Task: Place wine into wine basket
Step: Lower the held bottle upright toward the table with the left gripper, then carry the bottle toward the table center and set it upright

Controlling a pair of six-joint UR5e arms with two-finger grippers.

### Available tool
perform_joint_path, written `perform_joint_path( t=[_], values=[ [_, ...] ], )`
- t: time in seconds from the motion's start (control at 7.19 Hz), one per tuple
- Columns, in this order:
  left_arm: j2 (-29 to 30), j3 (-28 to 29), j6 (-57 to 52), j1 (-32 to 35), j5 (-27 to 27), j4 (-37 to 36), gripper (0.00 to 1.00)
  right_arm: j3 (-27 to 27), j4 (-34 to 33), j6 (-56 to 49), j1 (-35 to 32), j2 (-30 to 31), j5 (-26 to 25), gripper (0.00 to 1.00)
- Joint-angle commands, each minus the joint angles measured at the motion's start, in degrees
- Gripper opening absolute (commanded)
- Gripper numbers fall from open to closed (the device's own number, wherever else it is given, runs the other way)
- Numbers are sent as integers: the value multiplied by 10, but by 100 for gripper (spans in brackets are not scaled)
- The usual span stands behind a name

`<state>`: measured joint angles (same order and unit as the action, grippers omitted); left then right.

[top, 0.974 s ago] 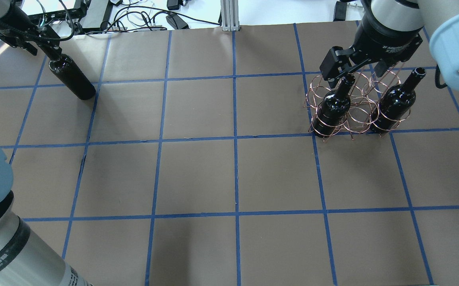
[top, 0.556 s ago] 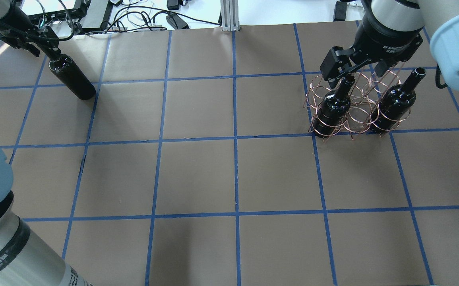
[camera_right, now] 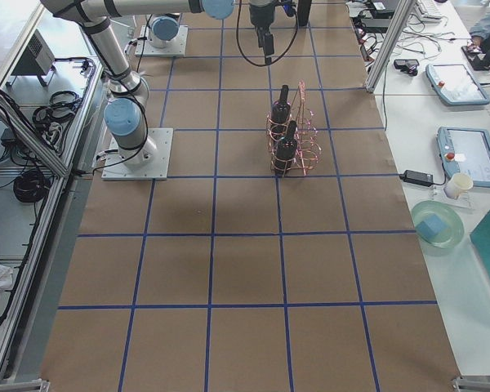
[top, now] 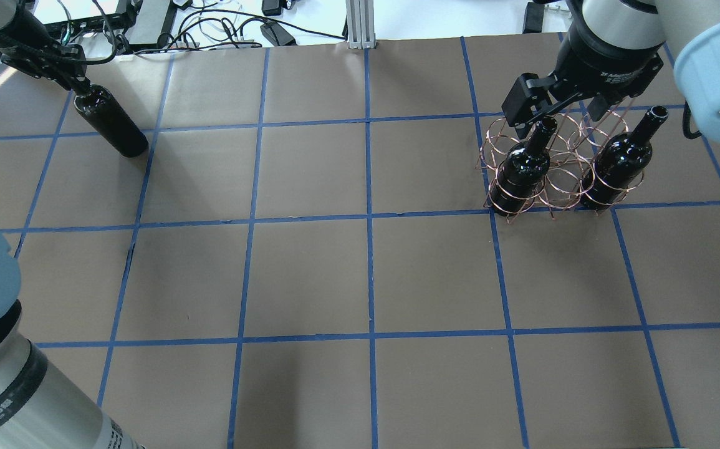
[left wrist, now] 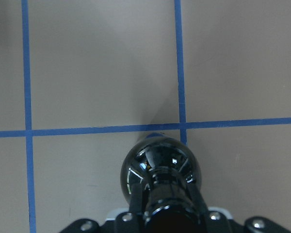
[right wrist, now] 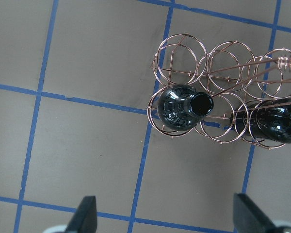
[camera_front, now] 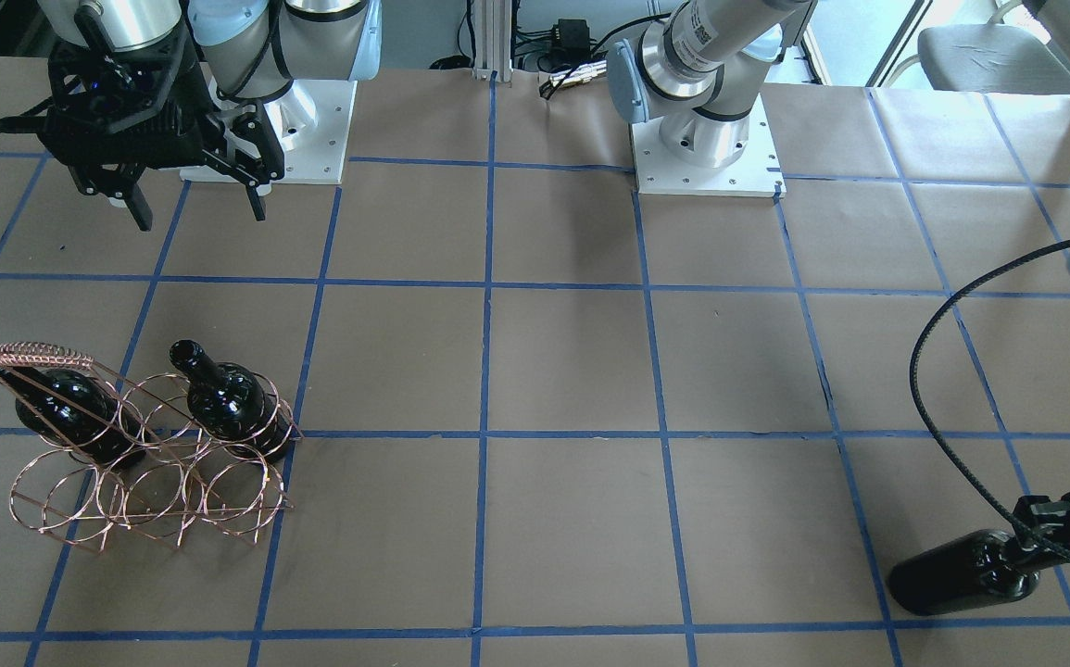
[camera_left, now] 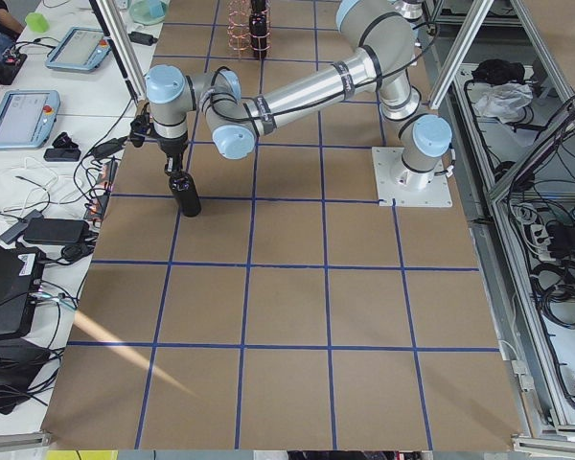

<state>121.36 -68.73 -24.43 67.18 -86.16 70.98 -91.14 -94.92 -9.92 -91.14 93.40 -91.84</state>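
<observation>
Wine bottle (top: 110, 121) is held by its thin neck in the left gripper (top: 72, 78), which is squeezed tight around it. The fat part of the bottle is seen just below this gripper, down by the brown table (top: 310, 274). The right gripper (top: 558, 111) is spread wide, and nothing is held in it. Right under it the wine basket (top: 560, 163) is found, and two more bottles (top: 522, 173) (top: 618, 163) are kept in its hoops. The basket is set well apart from the left gripper.
</observation>
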Motion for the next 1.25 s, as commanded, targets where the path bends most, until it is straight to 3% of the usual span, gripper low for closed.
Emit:
perform_joint_path(
  t=[0.0,0.28,0.56,1.11],
  values=[
    [-16,0,0,2,-3,10,0,0,0,1,-1,-1,0,100],
    [-41,-4,29,28,-9,17,0,0,0,0,0,-1,0,100],
    [-81,-38,135,101,-18,22,0,0,2,0,0,-1,-1,100],
    [-157,-153,354,275,-39,-10,0,0,2,0,-1,0,1,100]
  ],
)
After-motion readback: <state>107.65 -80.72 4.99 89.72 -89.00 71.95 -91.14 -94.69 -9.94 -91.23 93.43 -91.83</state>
